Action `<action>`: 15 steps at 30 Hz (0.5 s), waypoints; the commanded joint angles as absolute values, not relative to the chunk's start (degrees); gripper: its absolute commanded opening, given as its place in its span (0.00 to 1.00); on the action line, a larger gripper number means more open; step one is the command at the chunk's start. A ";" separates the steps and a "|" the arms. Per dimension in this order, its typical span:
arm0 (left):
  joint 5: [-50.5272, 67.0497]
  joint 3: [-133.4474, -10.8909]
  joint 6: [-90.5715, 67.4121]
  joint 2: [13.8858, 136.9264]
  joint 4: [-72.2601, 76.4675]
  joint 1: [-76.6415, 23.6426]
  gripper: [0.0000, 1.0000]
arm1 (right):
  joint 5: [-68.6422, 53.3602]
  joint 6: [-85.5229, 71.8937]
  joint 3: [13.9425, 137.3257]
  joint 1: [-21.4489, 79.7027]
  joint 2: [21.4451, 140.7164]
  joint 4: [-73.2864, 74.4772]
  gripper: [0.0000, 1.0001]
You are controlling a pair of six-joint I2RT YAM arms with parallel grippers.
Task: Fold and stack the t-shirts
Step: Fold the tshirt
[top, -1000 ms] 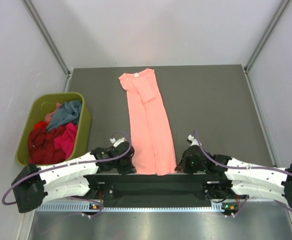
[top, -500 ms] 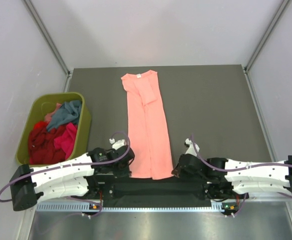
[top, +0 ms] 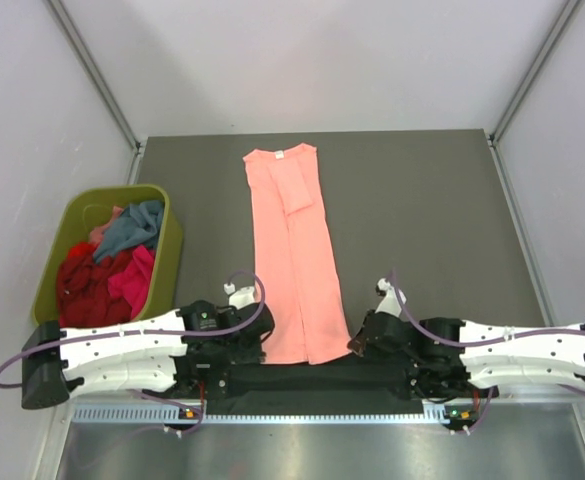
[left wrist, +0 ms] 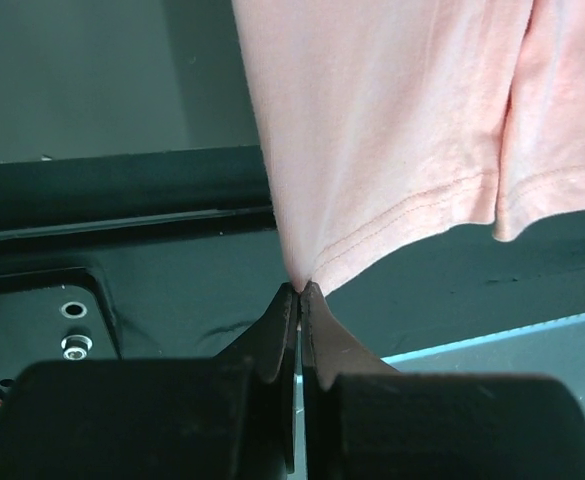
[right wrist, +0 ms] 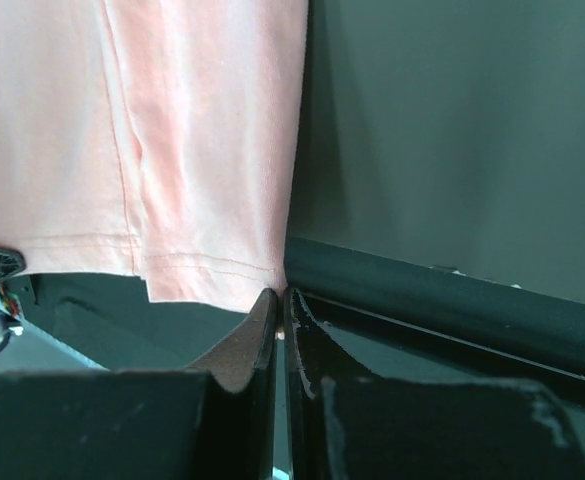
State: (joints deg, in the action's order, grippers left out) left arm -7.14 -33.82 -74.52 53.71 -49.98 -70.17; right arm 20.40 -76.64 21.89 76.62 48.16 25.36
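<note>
The salmon-pink t-shirt (top: 294,250) lies folded into a long narrow strip down the middle of the dark table, collar at the far end. My left gripper (top: 255,345) is shut on its near left hem corner (left wrist: 302,270). My right gripper (top: 355,343) is shut on its near right hem corner (right wrist: 272,280). Both corners are held at the table's near edge, with the hem hanging over the black rail. Red, magenta and teal-blue t-shirts (top: 107,265) lie bunched in the bin.
The olive-green bin (top: 168,240) stands left of the table (top: 422,220). A black rail (top: 302,378) and the arm bases run along the near edge. Grey walls close in the far and side edges.
Both grippers have drawn the shirt's hem toward the near edge, and the whole strip has slid a little nearer and straightened.
</note>
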 commanded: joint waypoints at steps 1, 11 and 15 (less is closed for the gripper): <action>-6.68 -35.68 -78.21 52.56 -50.54 -72.32 0.00 | 22.06 -76.38 24.43 78.57 49.74 24.17 0.00; -8.43 -34.72 -78.84 52.91 -48.62 -73.56 0.00 | 24.78 -76.03 27.59 80.33 52.73 26.45 0.00; -10.36 -35.06 -77.70 52.82 -44.74 -72.17 0.00 | 28.38 -71.46 30.14 80.25 53.96 26.72 0.00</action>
